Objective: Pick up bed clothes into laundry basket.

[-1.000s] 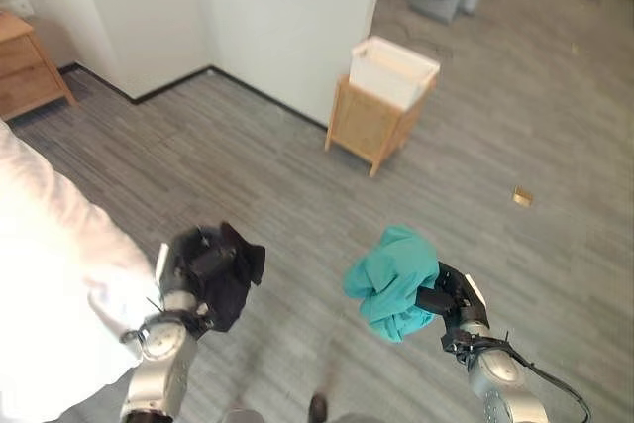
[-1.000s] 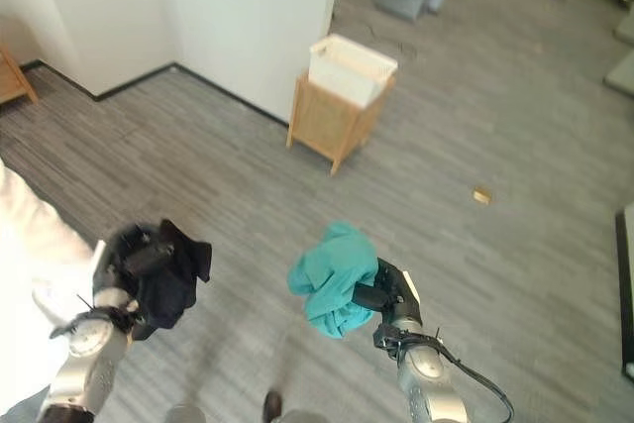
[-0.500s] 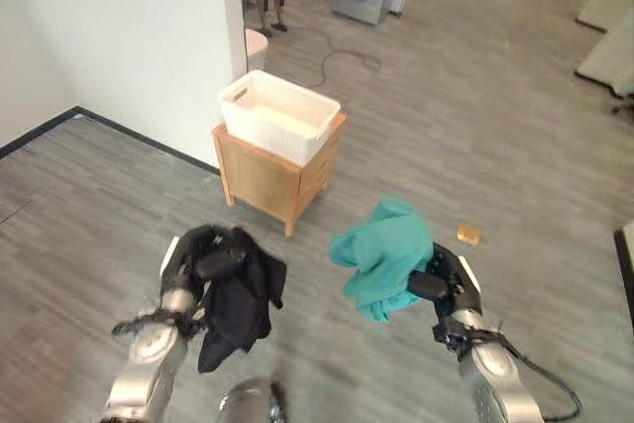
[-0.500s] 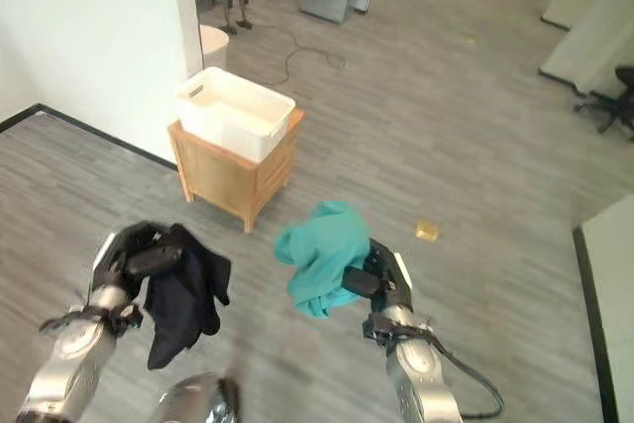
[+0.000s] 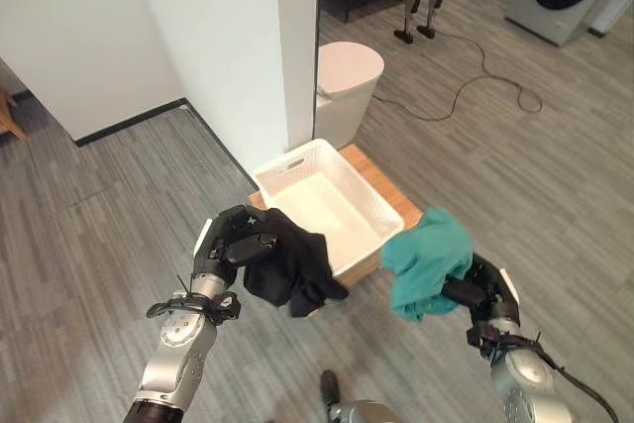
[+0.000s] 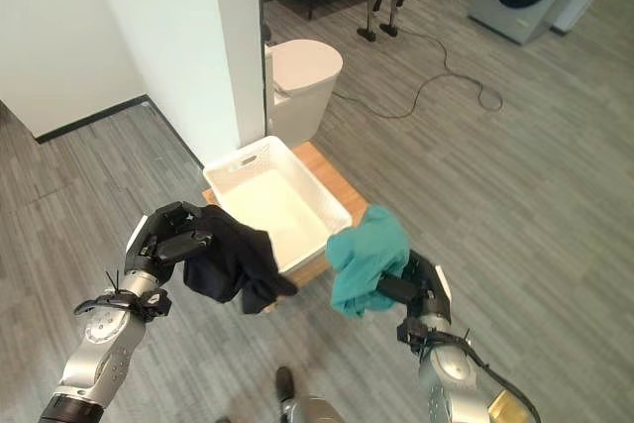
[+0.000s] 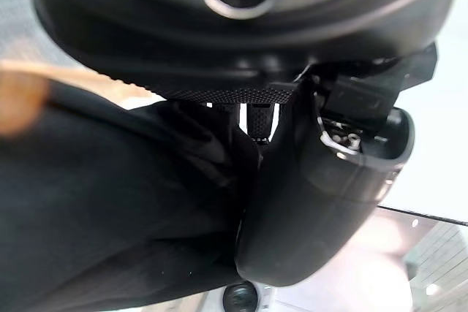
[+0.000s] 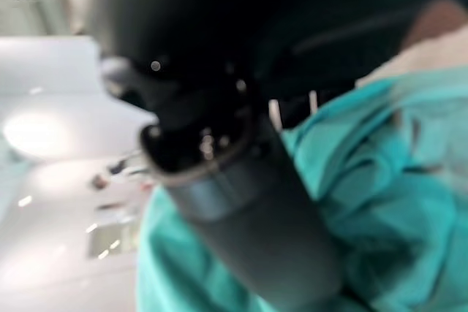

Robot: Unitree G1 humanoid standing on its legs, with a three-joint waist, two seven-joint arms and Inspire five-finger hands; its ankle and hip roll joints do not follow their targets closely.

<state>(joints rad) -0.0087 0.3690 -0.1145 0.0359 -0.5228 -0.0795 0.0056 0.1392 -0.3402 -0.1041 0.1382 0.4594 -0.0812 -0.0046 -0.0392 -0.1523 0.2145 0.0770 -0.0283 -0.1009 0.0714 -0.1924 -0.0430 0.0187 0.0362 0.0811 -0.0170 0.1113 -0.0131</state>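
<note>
Laundry basket (image 5: 319,207): white, empty, set on a low wooden stand (image 5: 391,193) on the floor; its long axis runs far-left to near-right.
Black garment (image 5: 289,263): held draped over the basket's near-left rim, hanging downward.
Teal garment (image 5: 426,263): held just right of the basket's near corner, hanging downward.
Left hand (image 5: 231,238): fingers clenched on the black garment; judged nearer the basket.
Right hand (image 5: 482,291): fingers clenched on the teal garment.
</note>
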